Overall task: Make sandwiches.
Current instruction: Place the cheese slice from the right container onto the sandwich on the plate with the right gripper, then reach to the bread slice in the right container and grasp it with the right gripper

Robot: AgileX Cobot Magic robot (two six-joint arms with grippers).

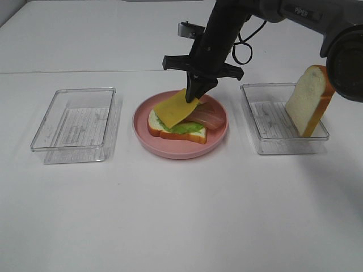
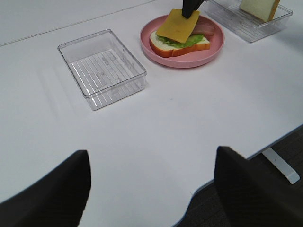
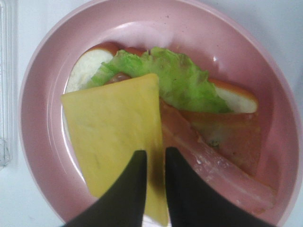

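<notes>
Near edge of the white tabletop (image 1: 181, 215) is bare. Left gripper (image 2: 151, 184) hangs high over it, well back from the items; jaws stand wide apart, nothing between them.

Mid row, three containers:
- Left clear tray (image 1: 76, 124): nothing in it, only the ribbed floor shows.
- Centre pink plate (image 1: 180, 151): bottom bread slice (image 1: 170, 131) lies flat, green lettuce (image 1: 184, 128) on top of it, bacon strips (image 1: 209, 116) lying partly off the bread toward the right tray.
- Right clear tray (image 1: 278, 133): one bread slice in tray (image 1: 309, 99) standing tilted on edge, leaning against the far right corner.

Yellow cheese slice (image 1: 177, 107) sits tilted over the lettuce, low corner on the stack, high corner up between the jaws of the right gripper (image 1: 194, 95). In the right wrist view the two dark fingers (image 3: 125, 198) sit either side of the cheese edge with a narrow slit between them; the jaws look only slightly parted and I can't tell whether they pinch the slice or merely touch it.

Right arm (image 1: 227, 28) reaches in from the far right, across the right tray's back corner, wrist pitched steeply down onto the plate. It blocks the plate's far rim in the overhead view.
</notes>
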